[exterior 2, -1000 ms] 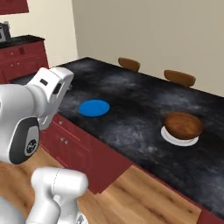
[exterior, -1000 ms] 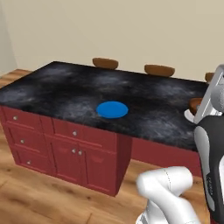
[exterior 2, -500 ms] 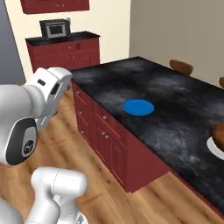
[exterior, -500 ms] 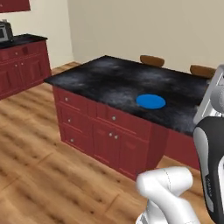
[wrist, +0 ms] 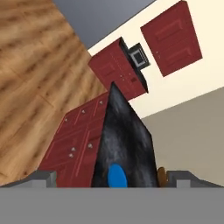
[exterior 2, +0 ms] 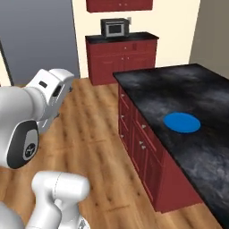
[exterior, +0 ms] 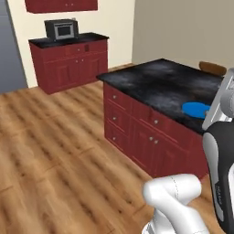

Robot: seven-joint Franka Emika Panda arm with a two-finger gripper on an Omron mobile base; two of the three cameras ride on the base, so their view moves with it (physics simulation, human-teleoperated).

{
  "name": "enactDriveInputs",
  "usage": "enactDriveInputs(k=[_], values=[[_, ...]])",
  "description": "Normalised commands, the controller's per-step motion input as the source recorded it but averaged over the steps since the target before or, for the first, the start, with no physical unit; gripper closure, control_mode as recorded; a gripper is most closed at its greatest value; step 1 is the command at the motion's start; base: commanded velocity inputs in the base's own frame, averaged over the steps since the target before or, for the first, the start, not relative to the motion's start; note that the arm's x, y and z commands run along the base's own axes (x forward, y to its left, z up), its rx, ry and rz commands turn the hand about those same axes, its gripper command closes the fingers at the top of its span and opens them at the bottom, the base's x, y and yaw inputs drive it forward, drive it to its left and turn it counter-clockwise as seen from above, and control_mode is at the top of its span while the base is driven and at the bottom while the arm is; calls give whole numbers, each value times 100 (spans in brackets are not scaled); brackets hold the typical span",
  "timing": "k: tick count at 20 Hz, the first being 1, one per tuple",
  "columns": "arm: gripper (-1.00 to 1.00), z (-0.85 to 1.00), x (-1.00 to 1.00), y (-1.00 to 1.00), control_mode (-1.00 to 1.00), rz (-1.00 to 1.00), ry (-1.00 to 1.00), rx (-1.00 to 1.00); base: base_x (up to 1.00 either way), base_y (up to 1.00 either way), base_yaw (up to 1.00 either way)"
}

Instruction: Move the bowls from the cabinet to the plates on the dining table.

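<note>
The dining table (exterior: 155, 87) (exterior 2: 179, 89) (wrist: 122, 131) is a black marbled island over dark red drawers. One bright blue plate (exterior: 197, 109) (exterior 2: 181, 122) (wrist: 117, 176) lies flat and bare on its top. The dark red wall cabinet (exterior: 61, 4) (exterior 2: 118, 4) (wrist: 173, 37) hangs on the far wall with its doors shut. The bowls are out of view. My gripper (wrist: 113, 178) is open and holds nothing. It hangs in the air over the floor, pointing towards the island's end.
A black counter on red base cabinets (exterior: 68, 64) (exterior 2: 120, 58) carries a dark toaster oven (exterior: 61, 29) (exterior 2: 115, 27) below the wall cabinet. A tall grey panel (exterior 2: 36, 36) stands to its left. Wide wooden floor (exterior: 55, 151) lies between. A brown stool top (exterior: 212, 67) sits behind the island.
The whole picture has swung: the base has turned left, bringing the far wall, counter and wall cabinet into view. The dark bowl on its plate has left the right base view. The gripper stays open.
</note>
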Motion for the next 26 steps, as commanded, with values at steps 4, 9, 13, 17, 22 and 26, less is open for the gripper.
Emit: enactDriveInputs(k=[4,9,13,17,22,26], values=[[-100,0,0,0,100,0,0,0,-16,14,50],[-100,0,0,0,100,0,0,0,-2,15,50],[-100,0,0,0,100,0,0,0,8,15,45],[-100,0,0,0,100,0,0,0,41,16,36],[-100,0,0,0,100,0,0,0,63,14,30],[-100,0,0,0,100,0,0,0,73,11,26]])
